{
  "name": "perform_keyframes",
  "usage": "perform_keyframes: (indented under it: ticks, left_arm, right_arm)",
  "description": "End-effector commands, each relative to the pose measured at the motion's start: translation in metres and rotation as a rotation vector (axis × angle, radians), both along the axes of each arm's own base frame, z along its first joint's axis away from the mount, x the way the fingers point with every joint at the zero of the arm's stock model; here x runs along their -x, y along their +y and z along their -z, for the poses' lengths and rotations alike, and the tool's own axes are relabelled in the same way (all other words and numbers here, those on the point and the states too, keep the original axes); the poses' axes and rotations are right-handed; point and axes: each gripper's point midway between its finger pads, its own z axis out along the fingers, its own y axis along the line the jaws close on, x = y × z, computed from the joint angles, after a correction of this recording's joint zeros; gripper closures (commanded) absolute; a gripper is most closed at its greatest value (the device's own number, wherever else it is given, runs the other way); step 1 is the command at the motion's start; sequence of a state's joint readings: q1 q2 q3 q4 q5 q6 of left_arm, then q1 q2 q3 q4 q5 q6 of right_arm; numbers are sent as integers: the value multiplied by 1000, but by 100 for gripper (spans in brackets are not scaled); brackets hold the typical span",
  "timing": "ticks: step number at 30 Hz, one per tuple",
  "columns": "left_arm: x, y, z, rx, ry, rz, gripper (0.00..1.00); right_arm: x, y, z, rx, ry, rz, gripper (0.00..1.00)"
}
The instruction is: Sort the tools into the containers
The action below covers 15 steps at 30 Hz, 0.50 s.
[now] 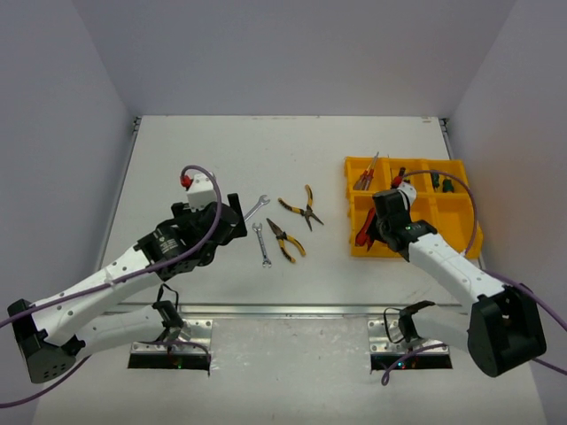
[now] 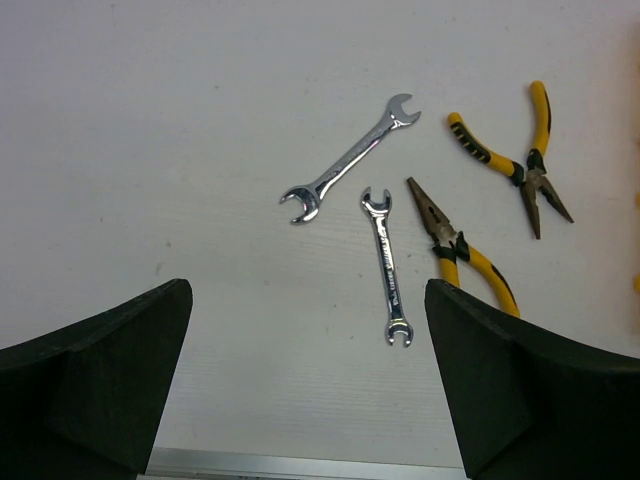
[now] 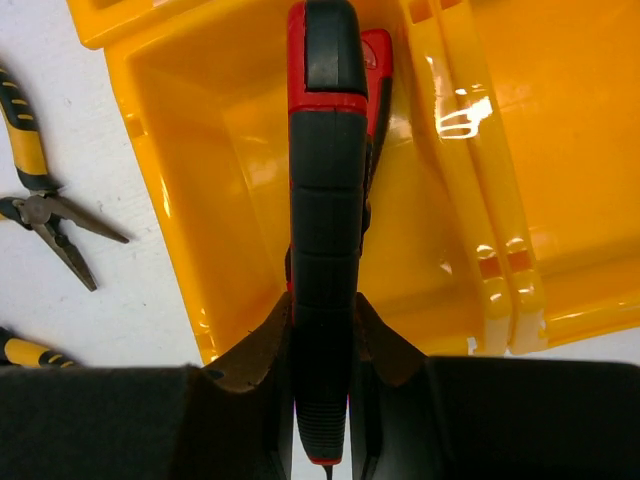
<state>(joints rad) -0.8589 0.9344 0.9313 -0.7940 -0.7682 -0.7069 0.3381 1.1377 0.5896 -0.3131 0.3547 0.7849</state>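
Right tool (image 3: 325, 345) pinching knife (image 3: 326, 150), left tool (image 2: 307, 330) spread

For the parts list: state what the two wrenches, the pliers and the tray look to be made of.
Wrenches: probably polished steel; bright mirror-like glints. Pliers: dull grey metal noses; handles look like yellow plastic or rubber sleeves with black bands. Tray: glossy moulded yellow plastic, judging by sharp light reflections on its walls.

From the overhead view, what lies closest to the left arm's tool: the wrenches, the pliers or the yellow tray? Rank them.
1. Slanted wrench and straight wrench, just right of the left tool; too close to call.
2. Lower pliers and upper pliers, mid-table, further right.
3. Yellow tray, far right.
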Motion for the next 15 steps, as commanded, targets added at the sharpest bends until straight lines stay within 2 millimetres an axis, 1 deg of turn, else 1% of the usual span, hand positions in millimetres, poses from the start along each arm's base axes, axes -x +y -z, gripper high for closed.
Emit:
perform_keyframes:
  ticks: [1, 2, 3, 4, 6, 9, 12, 13, 14, 15]
  left_arm:
    - [0, 7, -6, -23, -29, -8, 0]
    - [0, 7, -6, -23, -29, -9, 0]
    - [0, 6, -5, -19, -28, -6, 0]
    - [0, 5, -4, -17, -26, -3, 0]
    - [-1, 3, -3, -16, -23, 1, 0]
    - [-1, 3, -2, -25, -15, 2, 0]
    - [-1, 1, 0, -24, -8, 6, 0]
    - [-1, 1, 0, -22, -7, 7, 0]
    - [-1, 0, 1, -16, -3, 9, 0]
    - [-1, -1, 2, -13, 0, 8, 0]
  right_arm:
    - [-29, 10, -23, -49, -66, 19, 99]
    - [-31, 13, -23, -61, -65, 20, 98]
    - [-32, 16, -24, -79, -71, 19, 92]
    - [-31, 17, -22, -88, -72, 21, 72]
    - [-32, 19, -25, -106, -87, 16, 55]
    - [-33, 20, -30, -110, -102, 5, 43]
    - [-35, 18, -40, -95, -132, -1, 30]
    - [-36, 17, -44, -92, -143, -3, 27]
    - [-37, 17, -52, -92, -159, -10, 20]
    - [-37, 19, -57, -93, -170, -26, 15]
